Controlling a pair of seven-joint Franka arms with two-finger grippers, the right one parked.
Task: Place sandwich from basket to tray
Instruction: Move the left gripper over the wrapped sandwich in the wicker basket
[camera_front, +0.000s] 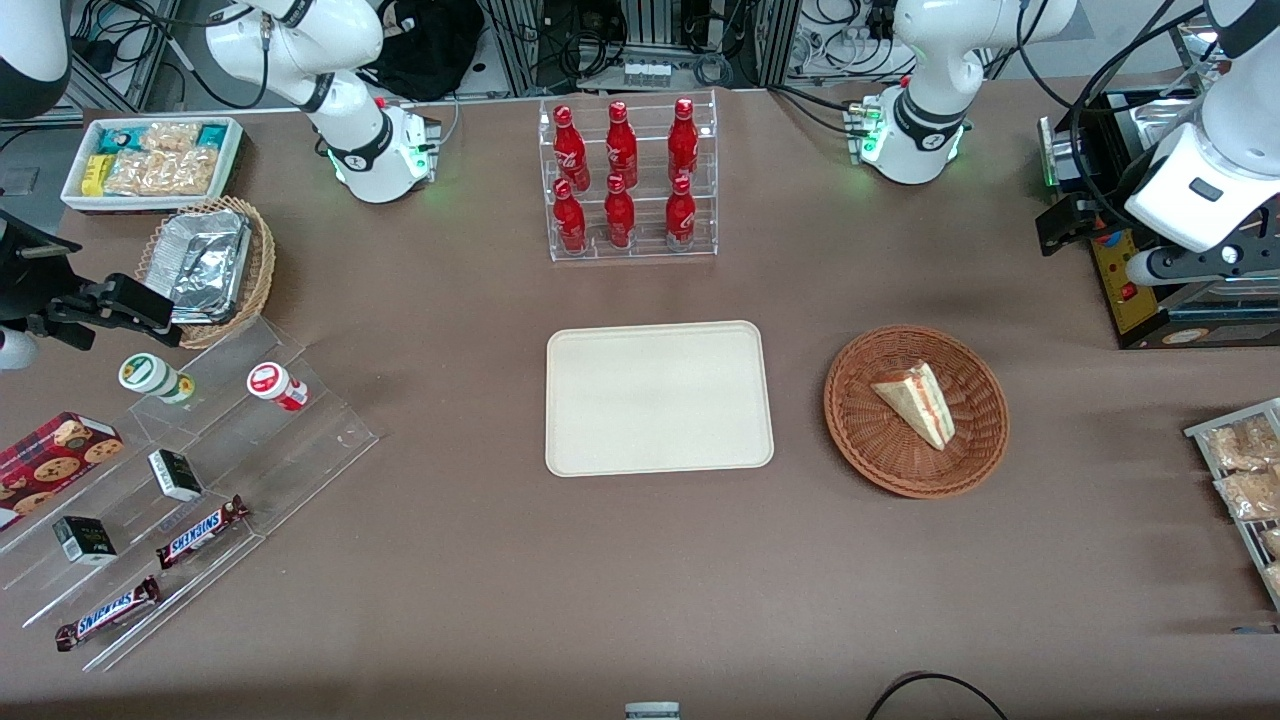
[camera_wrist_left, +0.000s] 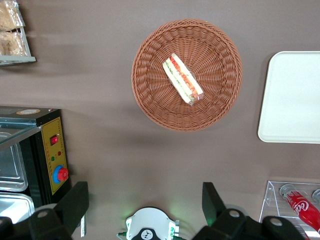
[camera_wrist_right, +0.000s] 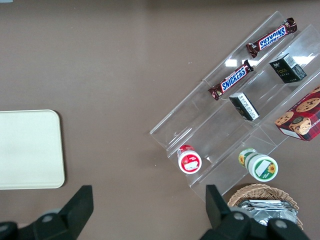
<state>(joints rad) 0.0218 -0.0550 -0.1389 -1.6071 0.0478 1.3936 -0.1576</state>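
i see the sandwich (camera_front: 917, 402) lying on its side in the basket (camera_front: 862, 436), a little off the middle, with the red-orange and green layers facing up in the left wrist view (camera_wrist_left: 183, 79). the basket (camera_wrist_left: 150, 95) stands on the brown table (camera_front: 500, 560), beside the tray (camera_front: 658, 397), toward the working arm's end; the two do not touch. the tray has nothing on it.

the gripper (camera_wrist_left: 145, 202) is high above the table, well apart from the sandwich. its two dark fingers (camera_wrist_left: 75, 202) stand wide, with nothing between them, and the sandwich is not between them; it lies away from the fingertips, in the basket.

in the front view the gripper (camera_front: 1060, 222) is near the edge of the picture, close to a black box with a yellow panel (camera_front: 1125, 275), and i can make out only a dark part of it there. the tray (camera_wrist_left: 292, 100) is cut off at the edge of the left wrist view. the bottle rack (camera_front: 628, 180) is farther from the front camera than the tray.
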